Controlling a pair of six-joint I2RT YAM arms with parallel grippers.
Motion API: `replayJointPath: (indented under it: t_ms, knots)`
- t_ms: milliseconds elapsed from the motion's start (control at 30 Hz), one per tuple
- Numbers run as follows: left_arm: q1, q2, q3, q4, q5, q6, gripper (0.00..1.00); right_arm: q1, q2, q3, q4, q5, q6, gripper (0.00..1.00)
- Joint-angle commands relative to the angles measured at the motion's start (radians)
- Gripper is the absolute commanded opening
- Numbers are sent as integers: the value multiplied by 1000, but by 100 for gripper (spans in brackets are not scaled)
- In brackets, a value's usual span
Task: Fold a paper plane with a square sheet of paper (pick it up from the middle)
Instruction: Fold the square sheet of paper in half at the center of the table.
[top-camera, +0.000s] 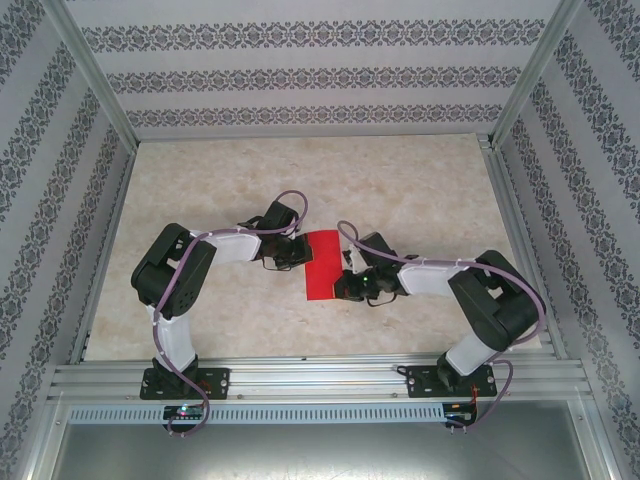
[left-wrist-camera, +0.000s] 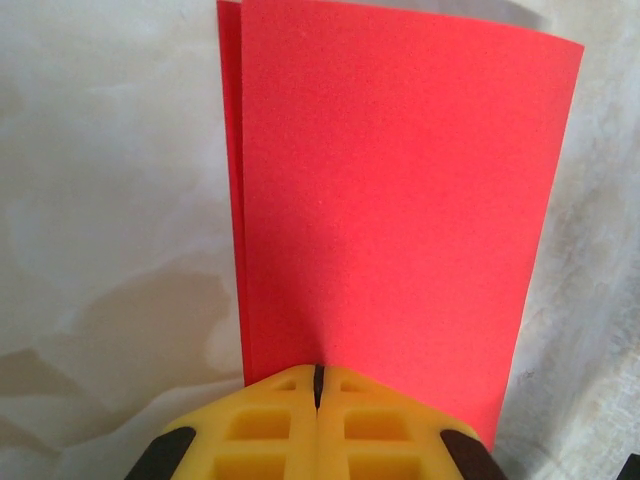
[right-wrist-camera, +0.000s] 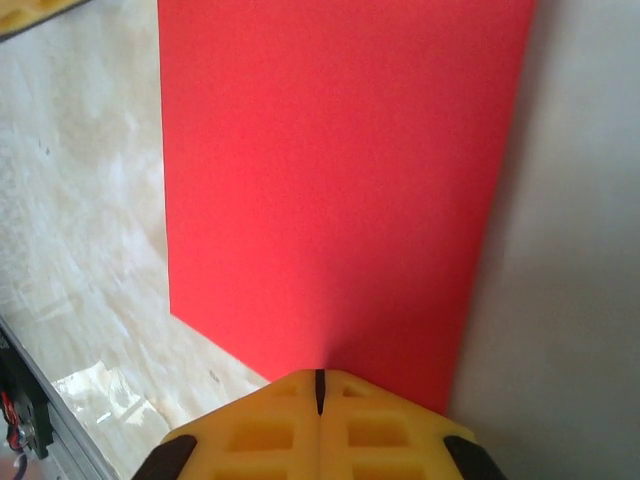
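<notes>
- The sheet of paper (top-camera: 322, 265) lay flat on the table (top-camera: 420, 180), midway between the two arms and near the middle of the surface.
- The left gripper (top-camera: 297, 252) met the sheet from its left side and the right gripper (top-camera: 346, 284) from its right, so the paper sat hemmed between them.
- In the left wrist view the left gripper (left-wrist-camera: 318, 372) had its yellow fingers brought fully together, tips down at the near edge of the sheet (left-wrist-camera: 390, 200). The seam between them lined up with the paper's edge, so the edge was caught in it.
- In the right wrist view the right gripper (right-wrist-camera: 319, 378) was the same: fingers fully together, tips at the edge of the sheet (right-wrist-camera: 340, 180), gripping the paper.
- My reading is that both arms held the paper's edges pinched in their closed tips, not lifting it.
- The sheet was bright red, plain and unmarked, with a matte, slightly grainy face.
- It showed as a tall rectangle instead of a square. A second layer peeked out along one long edge in the left wrist view, so it appeared folded in half, with the layers a little out of line.
- No pointed nose or diagonal folds were visible, so I judged the plane to be at an early stage.
</notes>
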Motion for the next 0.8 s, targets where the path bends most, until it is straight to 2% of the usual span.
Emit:
replayJointPath:
  t_ms: [0,167,367,433,600,767]
  knots:
    - [10,88,-73,-279,-192,32,0,5,-47,-84,-122,16,-4,0]
    - [10,88,-33,-298,-195,81,0,-19,-162,-97,-179,47,-7,0]
    - [10,71,74,-352,-202,250,0,-65,-250,38,-199,98,-3,0]
    - [10,63,110,-357,-197,319,0,-81,-216,96,-182,109,0,0]
    - [10,60,191,-369,-141,498,0,-90,-15,259,-107,89,25,0]
    - [10,32,217,-382,-102,586,0,-94,192,447,-78,70,46,0]
